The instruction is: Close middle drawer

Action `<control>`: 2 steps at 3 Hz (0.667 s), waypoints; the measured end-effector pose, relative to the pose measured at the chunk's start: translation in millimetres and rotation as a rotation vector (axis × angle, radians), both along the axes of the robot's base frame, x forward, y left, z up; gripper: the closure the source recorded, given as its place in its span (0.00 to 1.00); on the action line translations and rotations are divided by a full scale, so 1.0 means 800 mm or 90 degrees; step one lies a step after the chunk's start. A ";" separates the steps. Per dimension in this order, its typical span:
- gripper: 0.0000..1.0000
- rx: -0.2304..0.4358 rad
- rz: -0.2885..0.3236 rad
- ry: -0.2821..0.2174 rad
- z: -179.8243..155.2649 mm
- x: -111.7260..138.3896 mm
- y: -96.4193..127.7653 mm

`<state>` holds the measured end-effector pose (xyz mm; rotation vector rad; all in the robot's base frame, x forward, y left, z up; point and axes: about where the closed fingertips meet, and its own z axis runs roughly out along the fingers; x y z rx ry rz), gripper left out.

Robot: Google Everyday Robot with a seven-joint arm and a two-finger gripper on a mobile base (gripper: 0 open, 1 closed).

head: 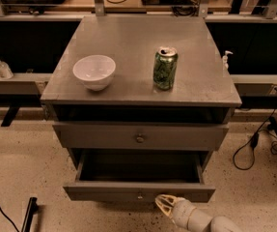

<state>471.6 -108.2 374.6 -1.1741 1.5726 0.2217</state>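
The grey cabinet's middle drawer [139, 192] stands pulled out toward me. It is a wide shallow box with a flat grey front and a small round knob, and its inside looks dark and bare. The top drawer front [139, 137] above it is pushed in. The lowest drawer is hidden under the open one. My gripper [166, 204] is low at the bottom edge of the view, just in front of and slightly below the open drawer's front. It sits a little right of the knob, with its tan tips pointing at the front.
A white bowl [94, 71] and a green can [165, 67] stand on the cabinet top [128, 37]. Cables [251, 151] lie on the speckled floor to the right. A black bar [28, 214] lies at the lower left. Shelving rails run behind the cabinet.
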 end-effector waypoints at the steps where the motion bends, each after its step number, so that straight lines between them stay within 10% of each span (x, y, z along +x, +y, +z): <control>1: 1.00 -0.007 0.004 -0.009 0.000 0.021 0.006; 2: 1.00 -0.007 0.004 -0.009 0.000 0.021 0.006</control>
